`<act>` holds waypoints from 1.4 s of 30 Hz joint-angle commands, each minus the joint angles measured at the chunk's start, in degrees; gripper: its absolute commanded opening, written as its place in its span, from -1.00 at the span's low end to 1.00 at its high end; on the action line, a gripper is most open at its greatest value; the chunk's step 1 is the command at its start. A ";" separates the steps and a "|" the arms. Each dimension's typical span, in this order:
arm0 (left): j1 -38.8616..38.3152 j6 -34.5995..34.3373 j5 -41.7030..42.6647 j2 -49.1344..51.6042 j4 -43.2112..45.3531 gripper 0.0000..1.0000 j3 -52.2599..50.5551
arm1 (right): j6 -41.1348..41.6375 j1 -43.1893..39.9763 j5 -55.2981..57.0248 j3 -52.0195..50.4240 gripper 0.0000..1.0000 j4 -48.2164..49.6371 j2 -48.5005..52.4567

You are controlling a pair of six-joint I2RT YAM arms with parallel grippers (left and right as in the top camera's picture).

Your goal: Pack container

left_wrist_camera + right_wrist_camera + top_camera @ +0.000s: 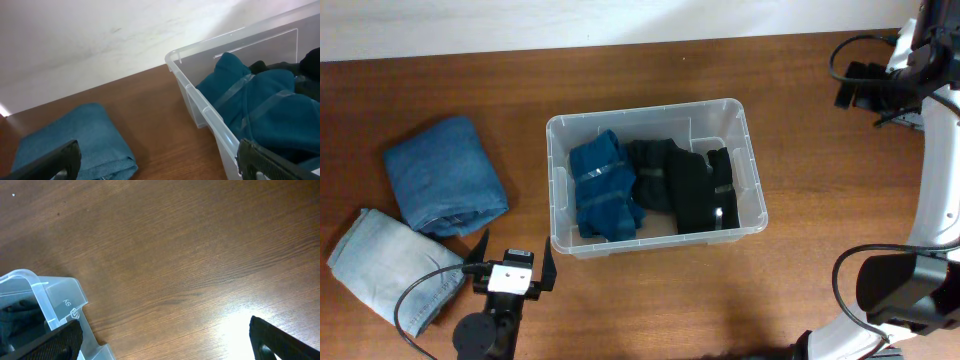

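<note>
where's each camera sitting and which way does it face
overhead: above the table, looking straight down; container, left gripper, right arm show.
left wrist: low, facing the container's side and folded blue cloth; own fingertips frame it.
right wrist: looking down at bare table; own fingertips show.
Shared: all see the container.

I can pass over bare bench between the folded denim and the container; clothes crowd its floor.

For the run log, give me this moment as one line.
container: blue garment, black garment inside | left tool: open, empty | right tool: open, empty | dark denim, light denim: outside
</note>
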 commanded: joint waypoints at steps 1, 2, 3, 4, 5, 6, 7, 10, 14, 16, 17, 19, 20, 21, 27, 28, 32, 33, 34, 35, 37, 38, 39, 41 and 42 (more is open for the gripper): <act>-0.24 1.05 -0.20 -0.26 0.20 0.99 -0.42 | 0.17 -0.04 0.50 0.74 0.97 0.09 -0.22; -0.24 1.05 -0.20 -0.26 0.22 0.99 -0.42 | 0.17 -0.04 0.48 0.74 0.97 0.11 -0.22; -0.24 1.05 -0.20 -0.26 0.39 0.99 -0.42 | 0.17 -0.04 0.48 0.74 0.97 0.09 -0.22; -0.24 1.05 -0.20 -0.28 1.90 0.99 -0.42 | 0.17 -0.07 0.50 0.74 0.97 0.11 -0.22; -0.24 1.05 -0.22 -0.28 3.19 0.99 -0.42 | 0.17 -0.07 0.48 0.74 0.97 0.09 -0.22; -0.24 1.05 -0.22 -0.28 4.59 0.99 -0.42 | 0.17 -0.07 0.48 0.74 0.98 0.11 -0.22; -0.24 1.05 -0.22 -0.28 6.58 0.99 -0.42 | 0.17 -0.07 0.48 0.74 0.97 0.11 -0.22; -0.22 0.96 -0.20 -0.28 9.29 0.99 -0.20 | 0.17 -0.07 0.48 0.74 0.97 0.11 -0.22; -0.22 -7.39 -1.84 -0.22 5.27 0.99 3.52 | 0.17 -0.07 0.48 0.74 0.97 0.09 -0.22; -0.20 -14.01 -6.47 0.57 -2.54 0.99 7.96 | 0.17 -0.07 0.48 0.74 0.97 0.11 -0.22; -0.11 -16.06 -8.48 1.38 -6.29 0.99 10.47 | 0.17 -0.07 0.48 0.74 0.97 0.09 -0.22; 0.20 -17.29 -10.64 3.72 -12.37 0.99 15.65 | 0.17 -0.07 0.48 0.74 0.98 0.11 -0.22; 0.44 -17.29 -10.99 5.29 -14.84 0.99 18.51 | 0.17 -0.07 0.48 0.74 0.97 0.09 -0.22; 0.76 -17.27 -11.21 7.34 -17.33 0.99 21.94 | 0.17 -0.07 0.48 0.74 0.97 0.09 -0.22; 1.77 -17.25 -11.54 18.12 -26.69 0.99 37.57 | 0.17 -0.07 0.48 0.74 0.97 0.11 -0.22; 1.75 -17.27 -11.21 19.30 -27.89 0.99 39.23 | 0.17 -0.07 0.48 0.74 0.97 0.11 -0.22; 1.81 -17.27 -8.00 21.22 -33.07 0.99 41.88 | 0.17 -0.07 0.48 0.74 0.97 0.11 -0.22; 1.77 -17.25 -8.44 21.22 -33.24 0.99 41.88 | 0.17 -0.07 0.48 0.74 0.97 0.11 -0.22; 1.79 -17.27 -9.14 21.22 -33.24 0.99 41.88 | 0.17 -0.07 0.48 0.74 0.97 0.09 -0.22; 1.77 -17.53 -10.08 21.22 -33.27 0.99 41.88 | 0.17 -0.07 0.48 0.74 0.97 0.11 -0.22; 1.79 -23.63 -15.10 21.22 -34.51 0.99 41.88 | 0.17 -0.07 0.48 0.74 0.97 0.09 -0.22; 1.79 -32.61 -23.04 21.22 -37.46 0.99 41.90 | 0.17 -0.07 0.48 0.74 0.96 0.09 -0.22; 1.79 -37.83 -28.28 21.22 -40.11 0.99 41.90 | 0.17 -0.07 0.48 0.74 0.97 0.09 -0.22; 1.79 -41.88 -33.14 21.22 -43.41 0.99 41.90 | 0.17 -0.07 0.48 0.74 0.97 0.11 -0.22; 1.84 -42.47 -33.83 21.22 -44.89 0.99 41.90 | 0.17 -0.07 0.48 0.74 0.97 0.11 -0.22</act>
